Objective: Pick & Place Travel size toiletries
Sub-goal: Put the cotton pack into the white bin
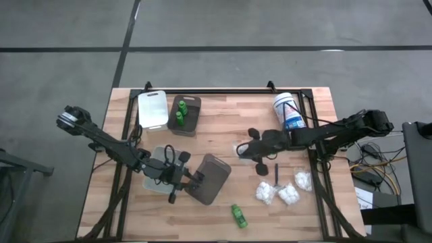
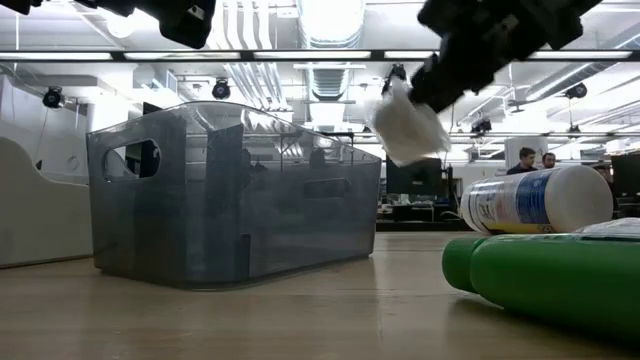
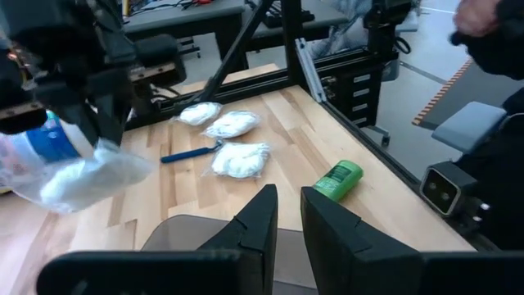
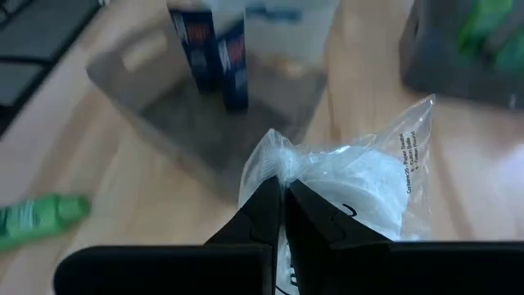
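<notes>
The left hand [image 3: 288, 221] shows its two dark fingers slightly parted above the grey tray [image 3: 184, 233]. Beyond, on the worktop [image 3: 286, 139], lie three white packets [image 3: 239, 159], a blue stick [image 3: 190, 153] and a green bottle [image 3: 339, 179]. The right hand [image 3: 102, 135] holds another white packet [image 3: 86, 176] aloft.

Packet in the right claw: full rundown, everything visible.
The white packet is a clear crinkled plastic bag with soft white lumpy contents and small black print along one side. The right claw is shut on the bag's bunched top, so it hangs lifted off the wooden table, near the middle, beside the grey tray. Nothing else touches it.
</notes>
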`<state>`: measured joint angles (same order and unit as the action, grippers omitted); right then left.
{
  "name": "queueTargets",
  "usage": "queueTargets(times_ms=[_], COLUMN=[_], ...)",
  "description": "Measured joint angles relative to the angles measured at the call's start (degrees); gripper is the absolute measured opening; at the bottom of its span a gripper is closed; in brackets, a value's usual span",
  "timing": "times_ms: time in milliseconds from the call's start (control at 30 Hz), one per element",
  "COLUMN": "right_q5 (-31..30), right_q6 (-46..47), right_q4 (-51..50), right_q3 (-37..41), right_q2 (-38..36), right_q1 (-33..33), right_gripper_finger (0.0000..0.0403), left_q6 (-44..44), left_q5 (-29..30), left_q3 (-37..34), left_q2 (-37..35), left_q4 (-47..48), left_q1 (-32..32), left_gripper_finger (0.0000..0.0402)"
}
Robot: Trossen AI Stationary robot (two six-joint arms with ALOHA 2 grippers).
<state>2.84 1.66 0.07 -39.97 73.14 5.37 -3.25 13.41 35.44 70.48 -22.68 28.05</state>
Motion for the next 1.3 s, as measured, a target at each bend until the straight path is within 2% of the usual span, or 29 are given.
queueTargets(times_ms=[300, 833, 1000, 1100, 1300], right_q5=[0.1, 0.6, 0.7, 0.9, 3.7], right_q6=[-2.3, -2.4, -2.4, -3.2, -3.0], right_q4=[11.1, 26.6, 27.4, 29.0, 31.7], right_q3=[0.0, 3.6, 3.8, 3.8, 3.3], right_q2=[0.0, 0.1, 0.7, 2.1, 6.7], right_q1=[0.0, 0.1, 1.5, 2.8, 3.8], right_gripper_finger=[0.0010, 0.0010, 0.0012, 0.0010, 0.0013], left_q6=[0.0, 0.3, -0.4, -2.3, -4.2], left_q5=[6.0, 6.3, 6.7, 8.9, 9.6], left_q3=[0.0, 0.0, 0.0, 0.0, 0.9], left_q2=[0.0, 0.4, 3.4, 6.1, 10.9], left_q4=[-0.1, -6.0, -12.0, -16.7, -18.8], left_q1=[-0.3, -2.4, -3.4, -4.2, -5.5], left_gripper_finger=[0.0062, 0.0062, 0.0062, 0.0062, 0.0062])
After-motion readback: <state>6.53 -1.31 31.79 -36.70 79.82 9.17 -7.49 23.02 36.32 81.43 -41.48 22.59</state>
